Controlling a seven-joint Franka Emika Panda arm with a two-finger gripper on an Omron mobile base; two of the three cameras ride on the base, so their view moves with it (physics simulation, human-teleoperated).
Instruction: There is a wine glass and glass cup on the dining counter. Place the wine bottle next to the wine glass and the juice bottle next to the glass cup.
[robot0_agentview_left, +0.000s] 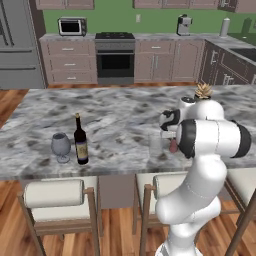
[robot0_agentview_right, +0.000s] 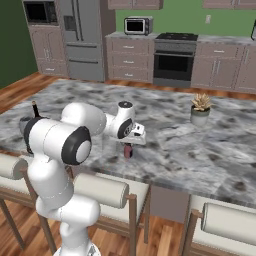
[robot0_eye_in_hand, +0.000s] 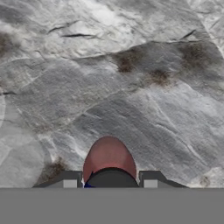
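Observation:
My gripper (robot0_eye_in_hand: 110, 180) is shut on the juice bottle (robot0_eye_in_hand: 109, 158), a small reddish bottle with a dark cap, one finger on each side of the cap. The juice bottle (robot0_agentview_left: 173, 146) hangs upright low over the dining counter (robot0_agentview_left: 115, 120), just right of the clear glass cup (robot0_agentview_left: 156, 145). From the other side, the gripper (robot0_agentview_right: 131, 143) holds the juice bottle (robot0_agentview_right: 128, 151) near the counter's front edge. Far to the left, the wine glass (robot0_agentview_left: 61, 146) stands with the dark wine bottle (robot0_agentview_left: 81, 142) right beside it.
A small potted plant (robot0_agentview_right: 201, 109) stands on the dining counter (robot0_agentview_right: 200, 145) to the right. Stools with pale cushioned backs (robot0_agentview_left: 54, 194) line the counter's front edge. Cabinets, an oven (robot0_agentview_left: 115, 61) and a toaster oven (robot0_agentview_left: 72, 26) run along the back wall.

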